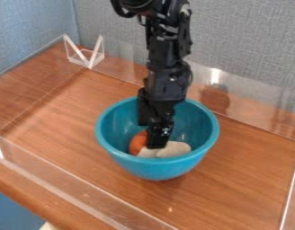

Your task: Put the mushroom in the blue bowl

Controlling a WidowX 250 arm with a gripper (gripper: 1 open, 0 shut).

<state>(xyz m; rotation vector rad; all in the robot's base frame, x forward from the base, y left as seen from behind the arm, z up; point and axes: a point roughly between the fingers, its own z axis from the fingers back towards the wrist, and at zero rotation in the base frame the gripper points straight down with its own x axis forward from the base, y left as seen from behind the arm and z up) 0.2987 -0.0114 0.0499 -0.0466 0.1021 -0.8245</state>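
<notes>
The teal-blue bowl sits on the wooden table near its middle. Inside it lies the mushroom on its side, orange-brown cap to the left, cream stem to the right. My gripper hangs from the black arm straight down into the bowl, right above the mushroom. Its fingers stand open, and the mushroom rests on the bowl's bottom rather than between them. The fingertips partly hide the cap.
A low clear acrylic wall runs around the tabletop. A small clear triangular stand sits at the back left. The table's front edge runs across the lower left corner, well away from the bowl.
</notes>
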